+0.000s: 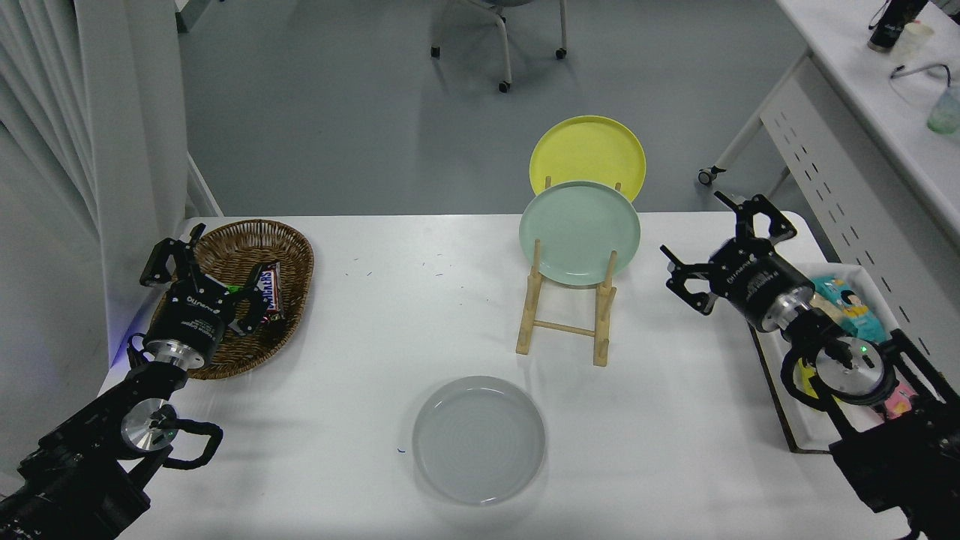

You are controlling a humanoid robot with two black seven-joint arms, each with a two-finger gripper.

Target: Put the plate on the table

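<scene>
- My right gripper (pixel 724 244) hung spread wide and held nothing, above the table's right edge, well apart from the plate (pixel 478 439).
- The plate lay flat on the white table (pixel 375 337), near its front edge, with bare surface all round it.
- Behind it a wooden rack (pixel 566 315) stood holding a mint green plate (pixel 580 232) and a yellow plate (pixel 587 154) upright.
- A wicker basket (pixel 244 296) with snack bars sat at the far left; a white tray (pixel 840 360) of packets lay at the right edge under my arm.
- Beyond the table was grey floor, with a perforated white desk (pixel 862 150) to the right.
- My left gripper (pixel 199 281) hung spread over the basket, parked.
</scene>
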